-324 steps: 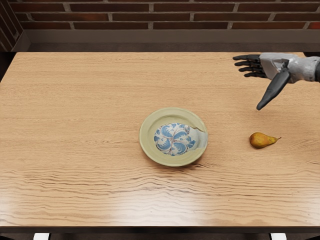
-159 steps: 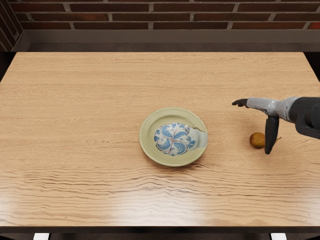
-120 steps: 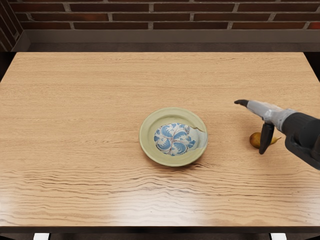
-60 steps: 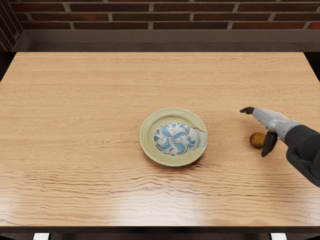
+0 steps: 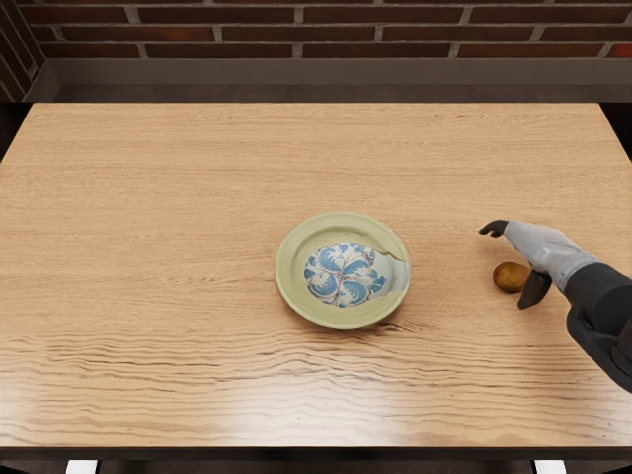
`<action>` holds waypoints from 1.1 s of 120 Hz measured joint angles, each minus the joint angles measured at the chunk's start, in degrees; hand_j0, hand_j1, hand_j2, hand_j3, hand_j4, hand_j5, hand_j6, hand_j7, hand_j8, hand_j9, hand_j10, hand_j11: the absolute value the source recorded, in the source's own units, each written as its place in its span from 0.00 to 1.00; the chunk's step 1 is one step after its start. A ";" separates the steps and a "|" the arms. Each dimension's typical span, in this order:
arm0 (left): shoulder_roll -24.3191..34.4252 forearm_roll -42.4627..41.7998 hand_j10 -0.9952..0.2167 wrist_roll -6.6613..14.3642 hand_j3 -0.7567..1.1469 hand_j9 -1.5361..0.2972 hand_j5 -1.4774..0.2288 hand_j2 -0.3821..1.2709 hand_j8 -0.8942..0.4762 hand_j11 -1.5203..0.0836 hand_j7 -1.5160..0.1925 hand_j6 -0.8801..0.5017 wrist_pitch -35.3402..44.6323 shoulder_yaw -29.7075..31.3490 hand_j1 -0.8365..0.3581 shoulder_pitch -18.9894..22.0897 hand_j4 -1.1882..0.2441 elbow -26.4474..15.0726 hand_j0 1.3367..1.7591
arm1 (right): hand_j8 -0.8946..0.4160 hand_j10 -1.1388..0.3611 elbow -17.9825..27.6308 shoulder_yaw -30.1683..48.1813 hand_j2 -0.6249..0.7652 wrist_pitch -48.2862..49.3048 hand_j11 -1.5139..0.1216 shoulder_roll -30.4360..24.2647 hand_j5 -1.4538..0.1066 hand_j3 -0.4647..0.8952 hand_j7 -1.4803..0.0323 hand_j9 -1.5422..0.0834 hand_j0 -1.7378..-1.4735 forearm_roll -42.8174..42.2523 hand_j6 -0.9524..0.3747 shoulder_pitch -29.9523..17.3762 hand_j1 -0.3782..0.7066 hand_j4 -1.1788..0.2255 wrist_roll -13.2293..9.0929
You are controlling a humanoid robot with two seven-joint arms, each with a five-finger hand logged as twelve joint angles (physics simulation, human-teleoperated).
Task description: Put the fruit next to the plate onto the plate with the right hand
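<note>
Right hand (image 5: 538, 253) cups the pear (image 5: 509, 276), fingers spread, not yet clamped, fruit lying on the counter (image 5: 197, 197) right of the plate (image 5: 286, 267): next, squeeze, lift, carry left.

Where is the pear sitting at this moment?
In the head view the pear lies on the table right of the plate, apart from it, its right end hidden by the right hand.
</note>
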 joint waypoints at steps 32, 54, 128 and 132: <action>0.00 0.00 0.82 0.00 0.40 0.84 0.87 0.23 0.65 0.95 0.89 0.64 0.00 -0.02 0.99 0.00 0.83 0.00 0.76 | 0.43 0.54 0.00 -0.16 0.41 -0.13 0.67 -0.27 0.66 0.34 0.70 0.69 0.30 -0.15 0.47 -0.05 0.38 0.61 0.00; 0.00 0.00 0.82 0.00 0.40 0.84 0.87 0.23 0.65 0.95 0.89 0.64 0.00 0.01 0.99 0.00 0.83 0.00 0.76 | 0.39 0.50 0.00 -0.17 0.40 -0.20 0.62 -0.72 0.61 0.34 0.65 0.64 0.30 -0.16 0.42 -0.09 0.45 0.56 0.00; 0.00 0.00 0.82 0.00 0.40 0.84 0.87 0.23 0.65 0.95 0.89 0.64 0.00 0.00 0.99 0.00 0.83 0.00 0.76 | 0.32 0.40 0.01 -0.68 0.42 -0.16 0.51 -0.63 0.49 0.34 0.53 0.53 0.31 -0.22 0.36 -0.38 0.58 0.46 -0.01; 0.00 0.00 0.82 0.00 0.40 0.84 0.87 0.23 0.65 0.95 0.89 0.64 0.00 0.01 0.99 0.00 0.83 0.00 0.76 | 0.32 0.40 0.01 -0.68 0.43 -0.16 0.50 -0.63 0.49 0.34 0.52 0.52 0.31 -0.26 0.36 -0.41 0.58 0.45 -0.01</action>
